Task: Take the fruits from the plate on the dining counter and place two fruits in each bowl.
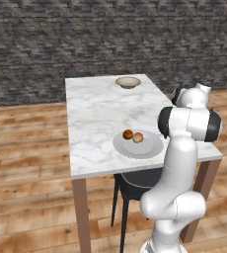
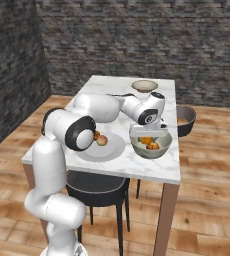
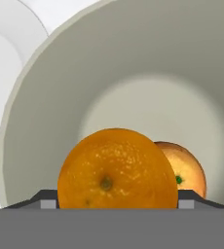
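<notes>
As hand grips orange (over bowl).

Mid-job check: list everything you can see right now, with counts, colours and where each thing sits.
Dining counter: one, white marble, wooden legs, centre.
Plate: one, pale grey-white, near end of counter.
Fruits on plate: two, reddish-brown and pale peach.
Near bowl: one, beside the plate.
Oranges in near bowl: two, front, rear.
Far bowl: one, tan, far end.
Chairs: two, dark, under and beside the counter.
Gripper: over the near bowl, rear orange between its fingertips.
</notes>
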### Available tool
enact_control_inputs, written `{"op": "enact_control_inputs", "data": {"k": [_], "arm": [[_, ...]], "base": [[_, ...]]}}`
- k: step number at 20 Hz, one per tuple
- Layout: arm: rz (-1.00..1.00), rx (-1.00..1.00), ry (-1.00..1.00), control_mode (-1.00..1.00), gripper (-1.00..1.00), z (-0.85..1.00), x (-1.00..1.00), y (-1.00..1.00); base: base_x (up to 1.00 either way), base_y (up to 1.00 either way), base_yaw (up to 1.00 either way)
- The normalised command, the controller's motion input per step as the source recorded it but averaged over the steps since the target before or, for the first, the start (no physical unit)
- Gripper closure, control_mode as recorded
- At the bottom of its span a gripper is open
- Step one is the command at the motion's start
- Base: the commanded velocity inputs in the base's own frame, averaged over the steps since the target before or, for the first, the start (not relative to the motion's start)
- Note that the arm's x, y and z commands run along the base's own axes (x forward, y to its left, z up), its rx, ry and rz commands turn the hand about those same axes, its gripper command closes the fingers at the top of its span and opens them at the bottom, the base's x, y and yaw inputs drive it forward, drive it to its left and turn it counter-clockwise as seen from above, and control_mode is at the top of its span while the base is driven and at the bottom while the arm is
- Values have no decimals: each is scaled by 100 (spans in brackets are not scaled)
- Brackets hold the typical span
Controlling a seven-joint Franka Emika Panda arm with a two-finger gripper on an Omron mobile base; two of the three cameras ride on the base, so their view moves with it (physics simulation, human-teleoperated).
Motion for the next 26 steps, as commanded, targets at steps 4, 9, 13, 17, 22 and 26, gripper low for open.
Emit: {"op": "enact_control_inputs", "data": {"k": [4, 9, 13, 17, 22, 26], "arm": [[0, 0, 0, -100, -100, 0, 0, 0], [0, 0, 0, -100, -100, 2, 0, 0], [0, -2, 0, -100, -100, 8, 0, 0], [0, -3, -2, -100, -100, 30, -9, 0], [-4, -1, -7, -100, -100, 94, -21, 33], [-8, 0, 0, -100, -100, 75, -34, 93]], "base": [[0, 0, 0], [0, 0, 0], [0, 0, 0], [0, 0, 0], [0, 0, 0], [0, 0, 0]]}}
